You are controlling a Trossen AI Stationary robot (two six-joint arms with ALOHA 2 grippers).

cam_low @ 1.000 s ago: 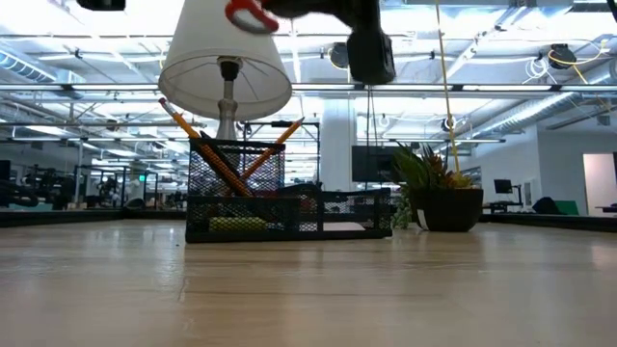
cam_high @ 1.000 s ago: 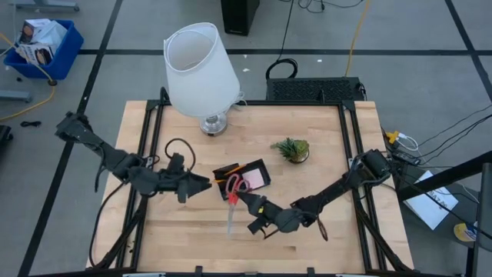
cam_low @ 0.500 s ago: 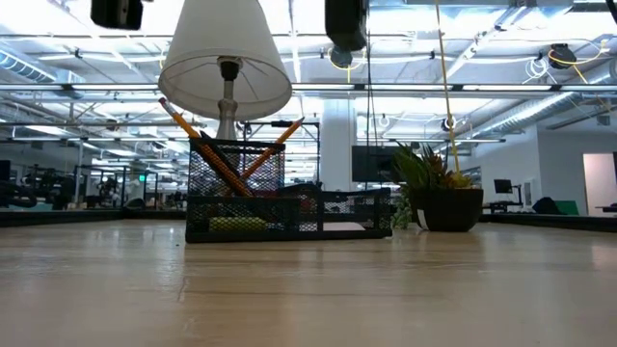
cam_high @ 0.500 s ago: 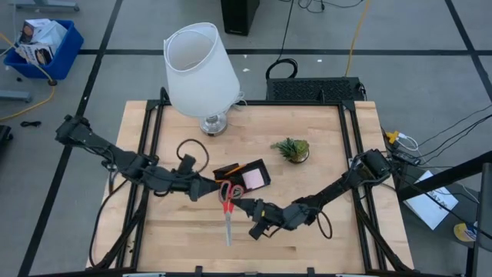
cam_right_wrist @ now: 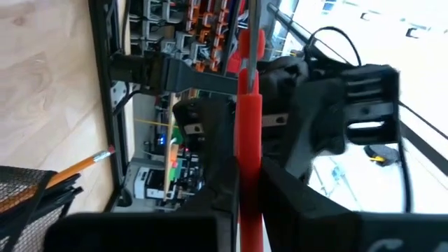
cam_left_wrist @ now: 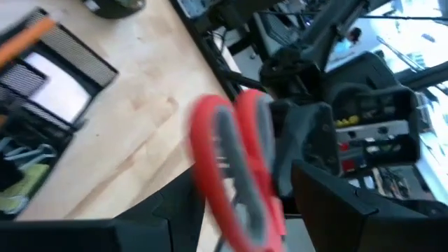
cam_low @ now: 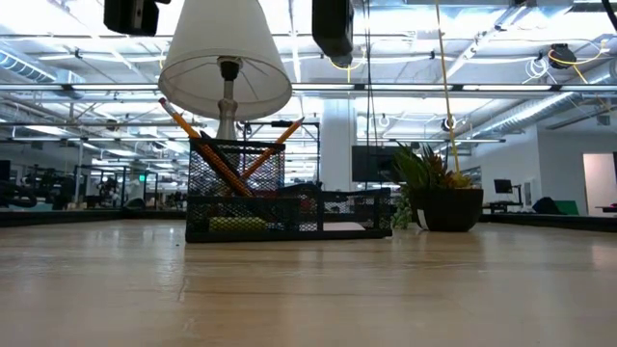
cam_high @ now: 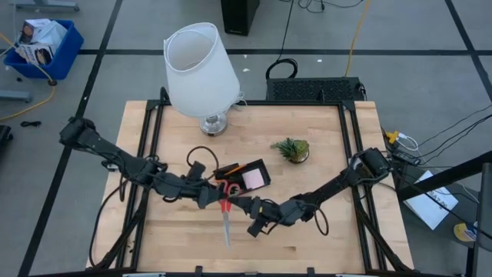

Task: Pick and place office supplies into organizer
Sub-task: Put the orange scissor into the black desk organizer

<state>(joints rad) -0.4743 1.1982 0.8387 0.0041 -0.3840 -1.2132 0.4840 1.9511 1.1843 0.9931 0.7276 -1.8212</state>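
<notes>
We see both arms meeting over the middle of the wooden surface (cam_high: 177, 246), just in front of the black mesh organizer (cam_high: 244, 175). The red-handled scissors (cam_high: 226, 206) hang in the air between them, handles toward the organizer and blades pointing toward the front edge of the surface.

The right gripper (cam_high: 244, 205) reaches in from the right side, and in its own wrist view its jaws are closed on the scissors (cam_right_wrist: 249, 122), which stand edge-on between the two dark fingers (cam_right_wrist: 168, 227). The left gripper (cam_high: 216, 195) comes in from the left and sits right at the red handles. In the left wrist view the red loops (cam_left_wrist: 234, 168) lie between its fingers (cam_left_wrist: 350, 203), but those jaws have not yet clamped on the handles and only stand around them.

The organizer sits near the centre of the surface, with a pink sticky-note pad (cam_high: 254, 179) in its flat section and orange pencils (cam_low: 220, 159) leaning in its tall mesh cup. In the low view the organizer (cam_low: 289, 207) stands in front of the white lamp (cam_low: 226, 53), with the small green plant (cam_low: 439, 188) to its right. The plant (cam_high: 291, 148) is well apart from both grippers, and the lamp (cam_high: 200, 73) stands at the back of the surface.
</notes>
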